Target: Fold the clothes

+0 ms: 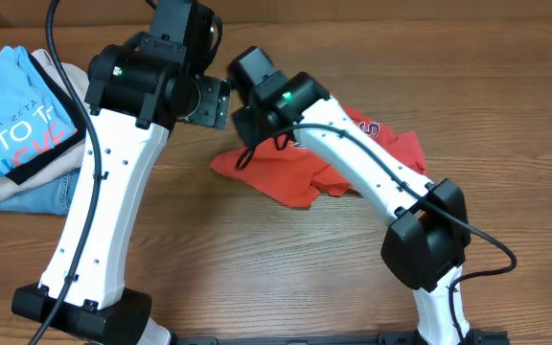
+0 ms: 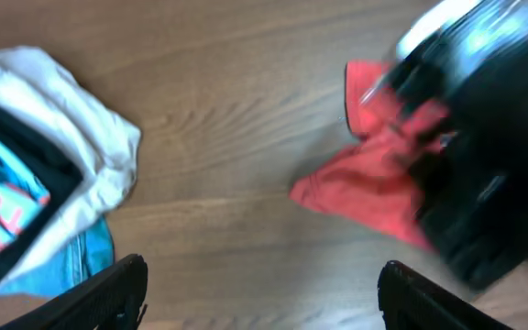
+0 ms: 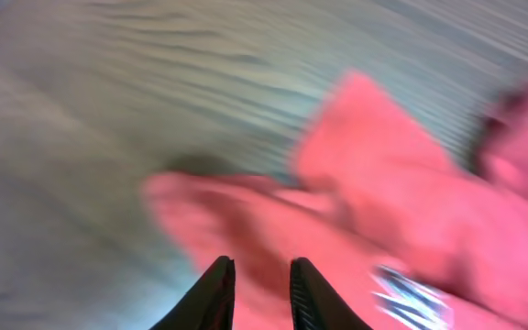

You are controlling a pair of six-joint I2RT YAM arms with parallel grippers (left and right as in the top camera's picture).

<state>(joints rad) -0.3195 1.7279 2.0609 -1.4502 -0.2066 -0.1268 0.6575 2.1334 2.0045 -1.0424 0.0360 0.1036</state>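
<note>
left gripper (image 2: 264, 293): spread wide, empty | right gripper (image 3: 262, 282): barely parted over T-shirt (image 3: 383, 211), hold unclear | risk: pinching several crumpled layers bunches the fold; grippers this near may collide

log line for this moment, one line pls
red T-shirt: crumpled, unfolded | left gripper: open, empty | right gripper: slightly open over it

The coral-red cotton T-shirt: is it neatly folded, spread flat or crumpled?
Crumpled. The coral-red cotton T-shirt lies in an uneven bunch on the wooden table, edges turned over, partly hidden under the right arm.
</note>
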